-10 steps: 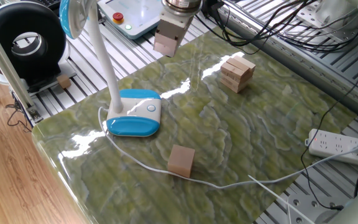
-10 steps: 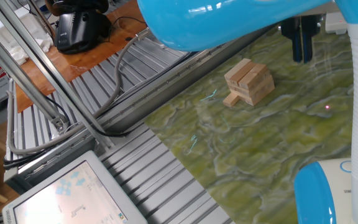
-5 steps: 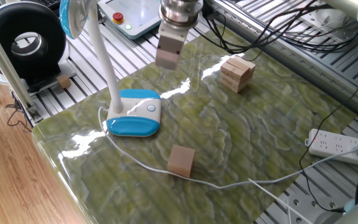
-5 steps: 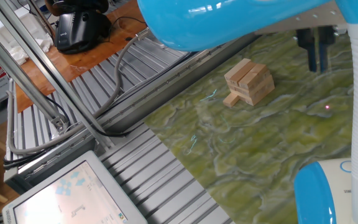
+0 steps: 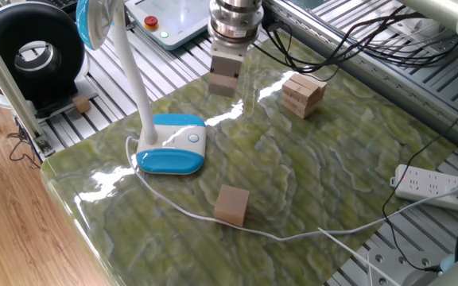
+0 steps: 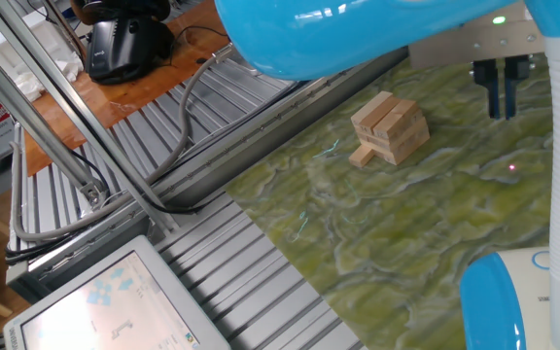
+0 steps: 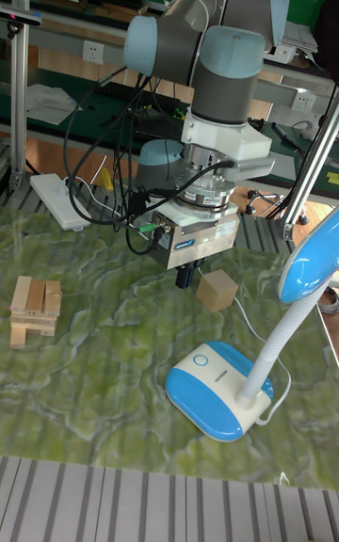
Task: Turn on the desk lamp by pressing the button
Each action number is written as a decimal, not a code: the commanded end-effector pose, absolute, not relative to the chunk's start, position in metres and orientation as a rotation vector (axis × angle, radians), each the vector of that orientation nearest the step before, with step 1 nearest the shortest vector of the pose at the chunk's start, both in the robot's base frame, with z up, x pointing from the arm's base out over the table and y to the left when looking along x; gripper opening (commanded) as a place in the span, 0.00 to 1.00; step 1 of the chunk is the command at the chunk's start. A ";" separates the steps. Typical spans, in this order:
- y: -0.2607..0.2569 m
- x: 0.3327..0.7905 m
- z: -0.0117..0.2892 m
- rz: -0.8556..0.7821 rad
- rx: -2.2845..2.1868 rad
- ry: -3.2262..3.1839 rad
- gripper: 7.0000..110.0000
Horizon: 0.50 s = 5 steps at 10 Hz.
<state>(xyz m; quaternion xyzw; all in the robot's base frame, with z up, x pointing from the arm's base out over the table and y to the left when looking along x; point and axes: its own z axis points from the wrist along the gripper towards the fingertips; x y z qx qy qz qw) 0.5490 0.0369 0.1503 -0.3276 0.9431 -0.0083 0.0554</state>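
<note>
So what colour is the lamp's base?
The lamp base is white on top, sky-blue sided; clearest in one fixed view.

The desk lamp (image 5: 169, 143) stood upright near the table's left edge — blue-sided base, white curved neck, blue-rimmed head. The button (image 7: 200, 362) — a small white disc — sat flush atop the base.

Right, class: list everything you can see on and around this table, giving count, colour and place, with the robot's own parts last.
desk lamp: one, white and sky-blue, near the left edge
button: one, white, on the lamp base
stacked wooden blocks: one pile, tan, far side
wooden cube: one, tan, by the cord
power strip: one, white, right of the table
ring fan: one, black, left
red button: one, on the pendant behind
pincer: one, dark fingers, slightly apart, above the table
</note>
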 end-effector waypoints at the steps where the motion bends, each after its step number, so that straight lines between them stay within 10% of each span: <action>1: 0.036 0.548 0.149 -0.017 -0.903 2.894 0.00; 5: 0.055 0.544 0.158 0.075 -0.704 2.963 0.00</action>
